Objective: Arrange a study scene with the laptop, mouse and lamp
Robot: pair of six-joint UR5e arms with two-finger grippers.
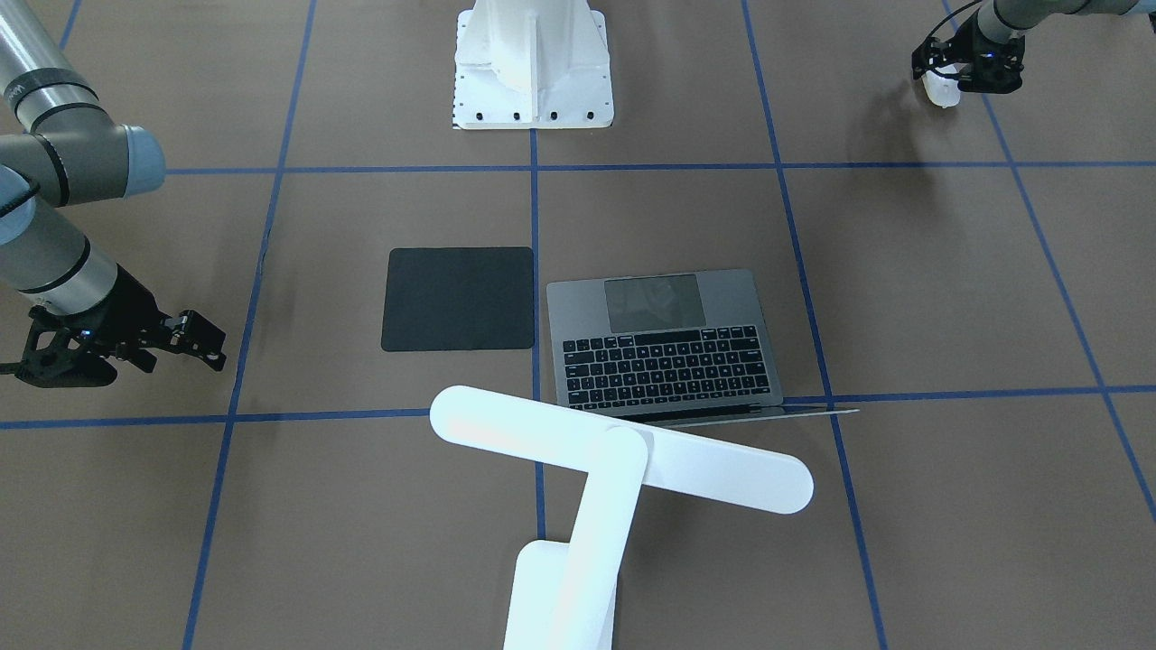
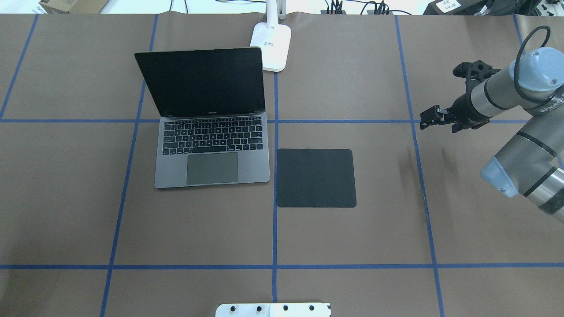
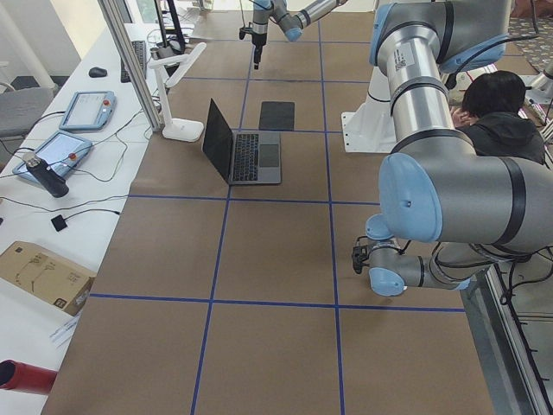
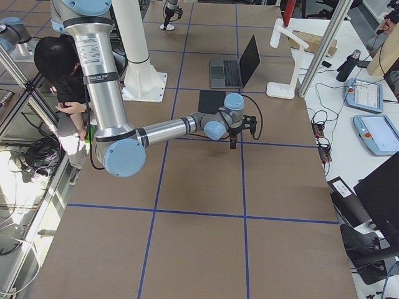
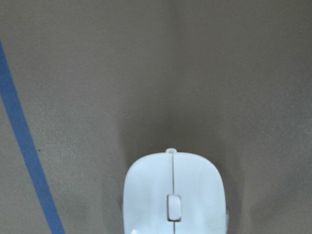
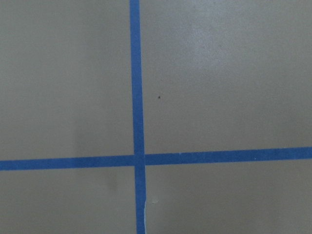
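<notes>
The grey laptop [image 2: 211, 149] stands open left of the table's middle, its dark screen upright. Just behind its right corner is the white lamp [image 2: 271, 46]; its bar head [image 1: 623, 447] reaches out over the laptop's back edge. My left gripper [image 1: 966, 68] hangs far out on my left side, still open at the white mouse [image 1: 939, 90]. In the left wrist view the mouse [image 5: 173, 195] fills the bottom centre above the brown table. My right gripper [image 2: 429, 119] hovers right of the black pad, open and holding nothing.
A black square pad [image 2: 315, 177] lies right of the laptop. The white bolted pedestal [image 1: 533, 63] stands at my base. Blue tape lines [image 6: 136, 117] cross the brown table. A person [image 3: 497, 121] sits behind the robot. Tablets and cables lie past the table's far edge.
</notes>
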